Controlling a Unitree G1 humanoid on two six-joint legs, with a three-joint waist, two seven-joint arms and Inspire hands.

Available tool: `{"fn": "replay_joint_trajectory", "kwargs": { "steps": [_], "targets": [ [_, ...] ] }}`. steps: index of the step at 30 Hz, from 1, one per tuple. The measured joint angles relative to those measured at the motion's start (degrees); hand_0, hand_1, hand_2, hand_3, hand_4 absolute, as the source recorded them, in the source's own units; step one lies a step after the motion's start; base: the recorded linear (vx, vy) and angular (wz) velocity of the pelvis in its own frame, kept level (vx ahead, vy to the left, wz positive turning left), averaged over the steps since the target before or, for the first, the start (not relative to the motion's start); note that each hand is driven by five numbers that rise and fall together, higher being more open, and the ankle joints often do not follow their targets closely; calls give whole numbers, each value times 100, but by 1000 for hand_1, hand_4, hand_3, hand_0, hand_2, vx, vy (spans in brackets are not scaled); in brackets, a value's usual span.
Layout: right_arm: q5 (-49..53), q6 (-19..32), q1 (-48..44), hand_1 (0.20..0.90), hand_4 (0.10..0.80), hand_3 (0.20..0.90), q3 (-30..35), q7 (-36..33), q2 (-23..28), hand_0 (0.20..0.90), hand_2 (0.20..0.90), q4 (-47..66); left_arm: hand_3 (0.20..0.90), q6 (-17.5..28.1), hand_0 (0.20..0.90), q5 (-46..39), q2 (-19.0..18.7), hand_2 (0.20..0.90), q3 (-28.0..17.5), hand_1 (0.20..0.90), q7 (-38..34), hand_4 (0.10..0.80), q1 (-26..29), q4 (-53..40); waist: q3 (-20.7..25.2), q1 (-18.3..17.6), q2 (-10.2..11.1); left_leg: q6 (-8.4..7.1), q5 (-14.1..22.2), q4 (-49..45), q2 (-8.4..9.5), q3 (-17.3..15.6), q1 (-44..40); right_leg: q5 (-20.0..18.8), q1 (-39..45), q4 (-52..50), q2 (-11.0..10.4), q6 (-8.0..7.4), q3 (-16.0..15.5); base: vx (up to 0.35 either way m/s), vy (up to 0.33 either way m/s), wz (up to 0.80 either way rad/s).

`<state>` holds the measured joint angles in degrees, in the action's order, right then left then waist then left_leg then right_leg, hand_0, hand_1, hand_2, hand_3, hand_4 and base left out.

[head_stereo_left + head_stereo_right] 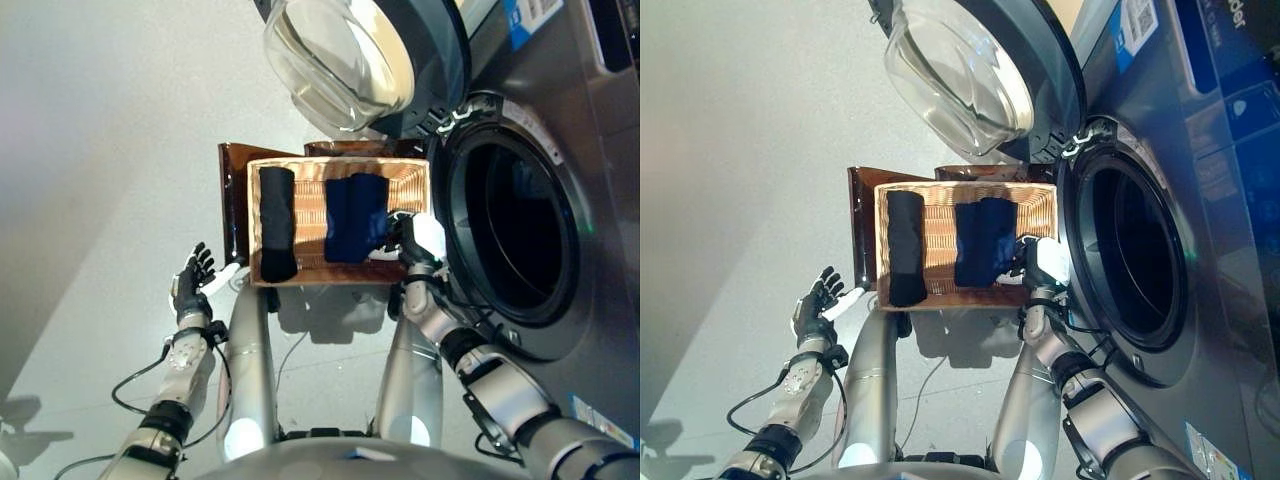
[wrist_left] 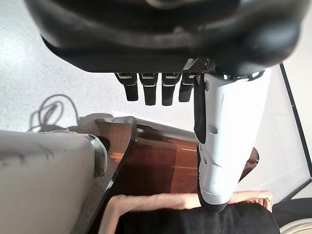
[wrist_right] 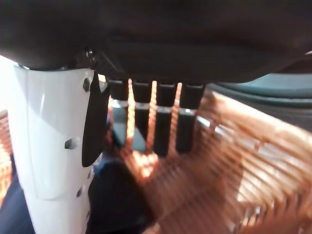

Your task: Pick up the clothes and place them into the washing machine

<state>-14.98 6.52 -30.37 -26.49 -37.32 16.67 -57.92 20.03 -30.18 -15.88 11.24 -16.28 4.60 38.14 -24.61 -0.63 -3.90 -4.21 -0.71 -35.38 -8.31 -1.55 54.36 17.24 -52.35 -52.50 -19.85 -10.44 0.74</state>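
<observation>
Clothes lie in a wicker basket [image 1: 415, 175] set on a dark wooden stand [image 1: 232, 190] right beside the washing machine [image 1: 560, 130] — a black roll [image 1: 277, 222] towards the left end and a dark blue bundle [image 1: 354, 217] towards the right. Both look soft and light, likely to sag and trail once lifted, so I would take the blue bundle around its middle, with fingers well under the folds, rather than by an edge.

The right hand [image 1: 415, 240] is at the basket's right end, just beside or touching the blue bundle. Its own wrist view shows the fingers [image 3: 146, 122] reaching fairly straight down over the wicker, thumb [image 3: 51, 146] apart, nothing clearly held — though that view is smeared and I cannot be sure about contact. The left hand [image 1: 192, 280] hangs off the basket's left corner, fingers spread and empty.

The round door [image 1: 345, 60] stands swung open and the drum [image 1: 510, 225] is dark; whether anything is already inside, I cannot tell. The stand's far side shows past the basket.
</observation>
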Motion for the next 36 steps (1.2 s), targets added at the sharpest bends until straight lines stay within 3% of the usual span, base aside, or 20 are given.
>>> {"fn": "replay_joint_trajectory", "kwargs": {
  "steps": [21, 29, 36],
  "targets": [
    [341, 65, 47, 900, 800, 900, -27, 479, -33, 900, 900, 78, 900, -12, 900, -4, -21, 900, -190, 900, 1, 800, 7, 25, 17, -7, 107, 29, 15, -30, -8, 2, -28, -49, 92, 83, 16, -9, -4, 4, -4, 0],
    [1824, 388, 162, 900, 800, 900, 530, 604, -531, 900, 900, 302, 900, -43, 900, -16, -20, 900, -220, 900, -4, 800, 11, 57, 7, -24, 138, 28, 15, -15, -24, 1, -28, -51, 91, 111, 39, -7, -2, 0, 0, 0],
    [3020, 533, 92, 900, 800, 900, 589, 617, -873, 900, 900, 380, 900, -237, 900, -142, -22, 900, -224, 900, -12, 800, 12, 56, 6, -21, 205, 28, 36, -24, -71, -15, -35, -53, 103, 148, 85, -8, -8, -6, -2, -3]
  ]
}}
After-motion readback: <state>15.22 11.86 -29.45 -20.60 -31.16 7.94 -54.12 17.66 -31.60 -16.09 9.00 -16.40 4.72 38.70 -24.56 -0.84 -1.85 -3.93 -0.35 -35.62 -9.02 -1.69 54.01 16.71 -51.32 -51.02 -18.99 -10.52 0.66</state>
